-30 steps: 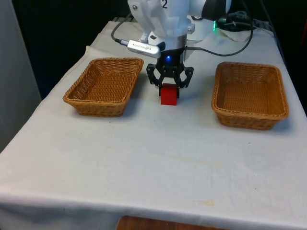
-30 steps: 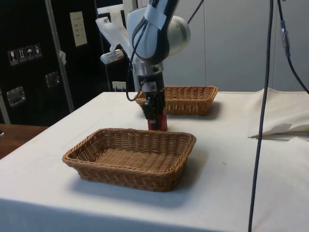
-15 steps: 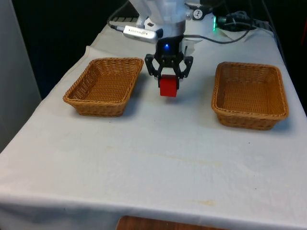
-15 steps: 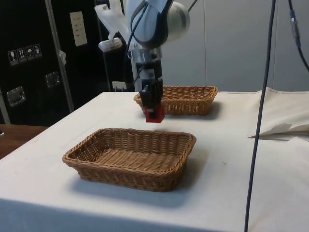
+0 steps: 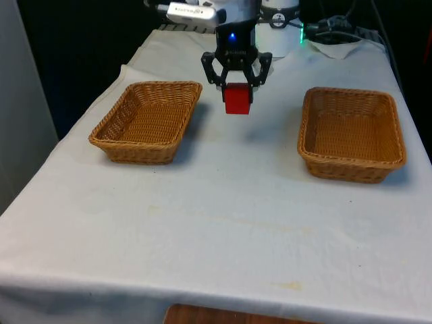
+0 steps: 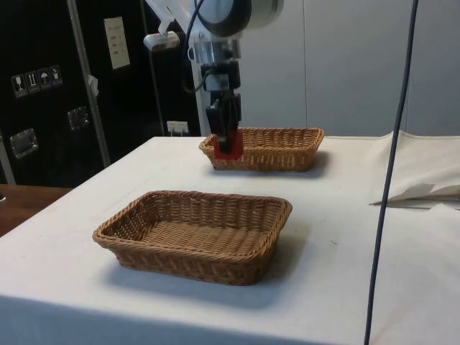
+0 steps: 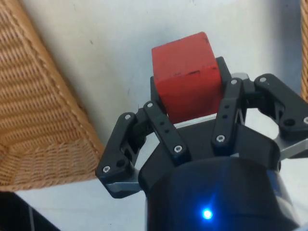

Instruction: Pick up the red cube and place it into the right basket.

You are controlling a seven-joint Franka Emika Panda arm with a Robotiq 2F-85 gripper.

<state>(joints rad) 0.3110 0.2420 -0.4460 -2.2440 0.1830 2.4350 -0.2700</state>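
Red cube (image 5: 237, 100) is clamped in the gripper (image 5: 237, 93), lifted between both baskets. Carry step; next it needs to swing over the right basket (image 5: 352, 133).

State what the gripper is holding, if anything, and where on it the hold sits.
The gripper holds the red cube by its upper part, fingers on two opposite sides, clear of the table between the two baskets.

The arm (image 6: 228, 11) is white with a round joint. The gripper (image 7: 195, 127) is black, with linked bars and small silver screws.
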